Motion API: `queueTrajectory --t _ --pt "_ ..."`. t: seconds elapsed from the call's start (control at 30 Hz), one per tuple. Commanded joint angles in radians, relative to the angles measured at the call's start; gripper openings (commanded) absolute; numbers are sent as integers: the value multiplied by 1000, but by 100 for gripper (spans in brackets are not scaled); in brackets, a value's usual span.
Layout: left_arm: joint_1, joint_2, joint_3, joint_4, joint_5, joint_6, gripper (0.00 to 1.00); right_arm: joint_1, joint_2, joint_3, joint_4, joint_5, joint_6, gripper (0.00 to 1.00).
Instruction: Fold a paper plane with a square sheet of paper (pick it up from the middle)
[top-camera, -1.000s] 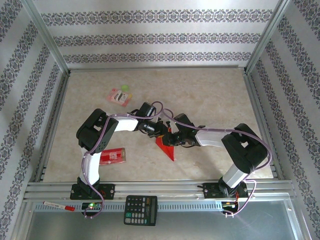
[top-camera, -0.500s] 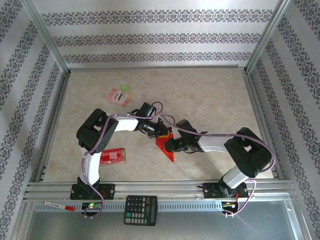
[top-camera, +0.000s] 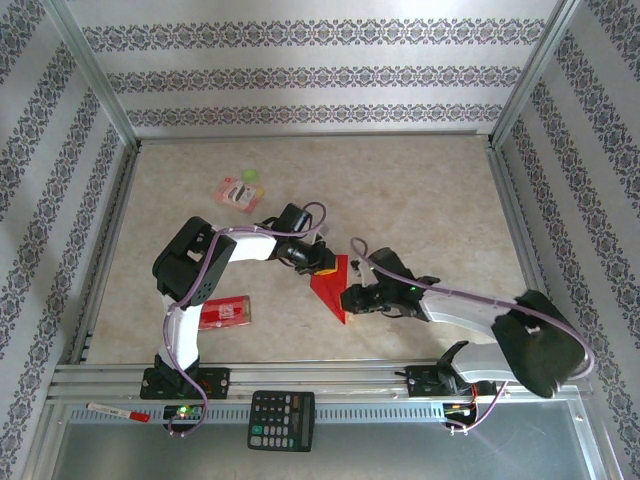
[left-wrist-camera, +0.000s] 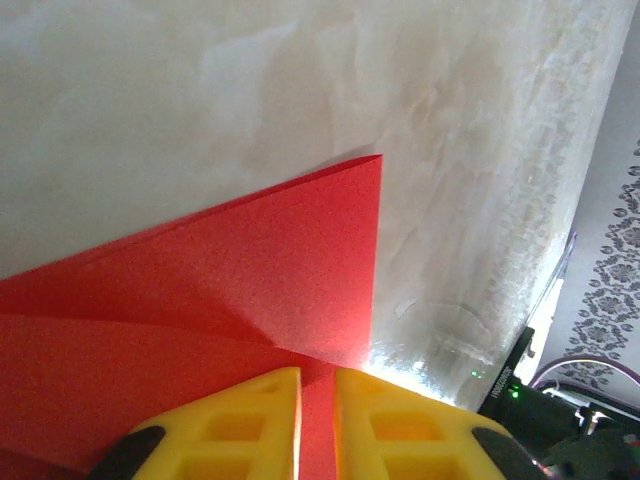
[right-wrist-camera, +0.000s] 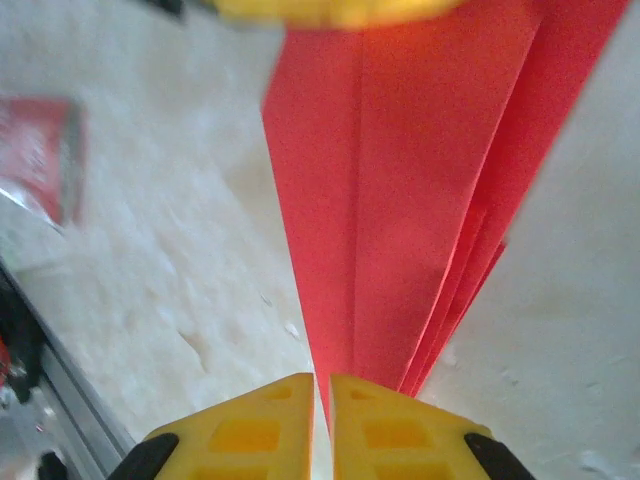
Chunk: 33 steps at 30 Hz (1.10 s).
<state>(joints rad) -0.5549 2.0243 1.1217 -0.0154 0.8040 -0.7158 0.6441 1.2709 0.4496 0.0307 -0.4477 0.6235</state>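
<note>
Near the middle of the pale worktop (top-camera: 430, 190), a bit toward its near edge, lies the bright red paper plane (top-camera: 333, 285), thin and pointed. My left gripper (top-camera: 320, 262) is clenched on its wide end, I think to stop it sliding. My right gripper (top-camera: 348, 298) is held shut over the folded layers by the point, likely to press the crease flat. Since a second ago, my right gripper has slid toward the near edge and that arm has swung out low. My left gripper stayed put.
</note>
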Motion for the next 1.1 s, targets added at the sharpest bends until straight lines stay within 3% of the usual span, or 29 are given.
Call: queueTrajectory --t 0.0,0.17,0.23,0.37,0.6,1.07 --pt "13 -19 20 -7 -21 -15 19 -35 -36 24 -29 57 5 16" --pt "16 -74 29 0 -22 -30 24 -35 64 120 -91 18 16 19" --pt "18 -96 33 -11 -18 -28 27 -56 32 102 -124 58 1 23" --pt "28 -164 -10 -12 -34 -22 33 -72 -18 52 -72 85 30 30" --pt "78 -253 -107 1 -49 -15 36 -65 124 129 -21 94 26 34" --pt "103 -263 -164 20 -32 -18 36 -36 302 219 39 40 -1 31"
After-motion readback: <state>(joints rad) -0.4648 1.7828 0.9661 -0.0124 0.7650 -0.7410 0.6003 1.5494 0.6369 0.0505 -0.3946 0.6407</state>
